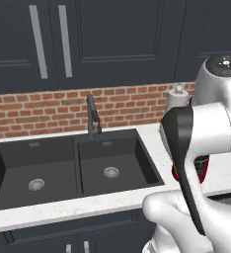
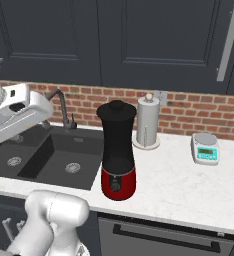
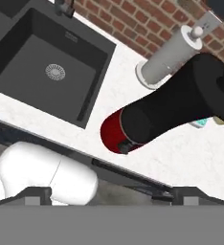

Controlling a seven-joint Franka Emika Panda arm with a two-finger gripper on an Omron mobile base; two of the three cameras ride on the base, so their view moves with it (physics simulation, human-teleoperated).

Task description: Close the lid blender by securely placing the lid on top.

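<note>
Matte black all the way up, the tall tapered blender (image 2: 118,155) sits on its rounded glossy red base on the white speckled stone counter (image 2: 189,185), and the small round black lid (image 2: 117,107) with its little knob already looks seated on the jar's mouth, so I'd guess the job is basically finished or just needs a final press. The gripper (image 3: 109,191) hangs up high and off to the sink side, with the blender below and out ahead of it, well apart. From the hand camera I can just make out two small dark finger tips (image 3: 35,191) set wide, with nothing between them, so it looks spread and empty to me. Makes sense if it's pulled clear so as not to bump the jar. Just past the blender from the gripper stands a smooth white paper-towel roll (image 2: 147,122) on a round stand, against the red brick backsplash (image 2: 189,112). Under and beside the gripper is the black double-basin sink (image 1: 73,165) with a dark faucet (image 1: 92,116). Further along the counter is a small white-and-teal kitchen scale (image 2: 205,148).
</note>
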